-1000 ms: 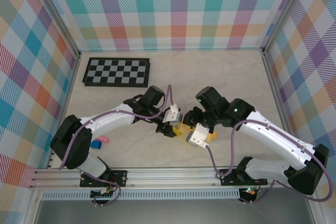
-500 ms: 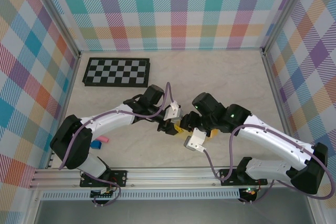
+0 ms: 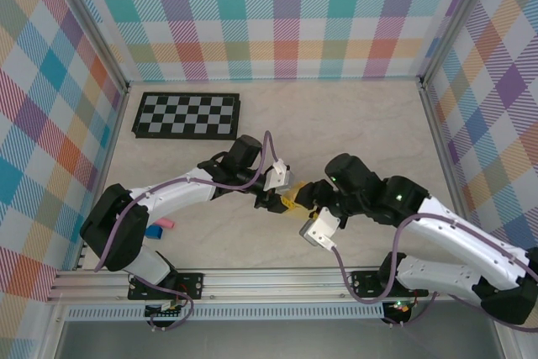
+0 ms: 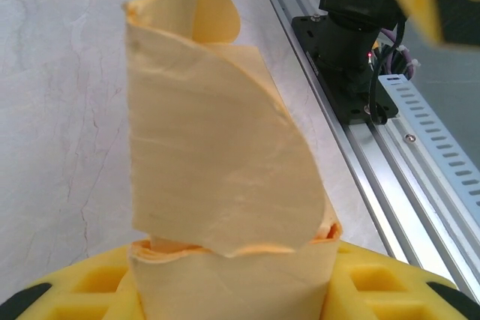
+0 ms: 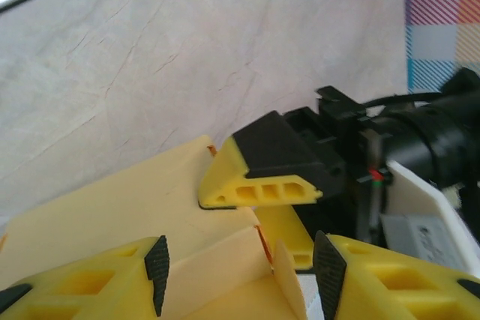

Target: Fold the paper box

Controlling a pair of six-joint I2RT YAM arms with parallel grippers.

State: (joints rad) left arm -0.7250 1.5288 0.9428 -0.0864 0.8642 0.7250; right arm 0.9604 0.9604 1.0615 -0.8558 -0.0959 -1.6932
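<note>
Left gripper (image 3: 277, 202) is seen clamped on one end of the paper box (image 4: 217, 177), and the yellow-orange card is carried out from between its yellow fingers, with curved flaps overlapping. On the right gripper (image 5: 241, 267) the jaws are held apart, a flap of the same card lying between them and not pinched. The box is kept between the two grippers near the front middle of the counter (image 3: 361, 124). A checkerboard (image 3: 187, 115) is laid at the far left, well apart.

Paper box (image 3: 292, 202) from above mostly hidden between left hand (image 3: 276, 200) and right hand (image 3: 312, 194)
</note>
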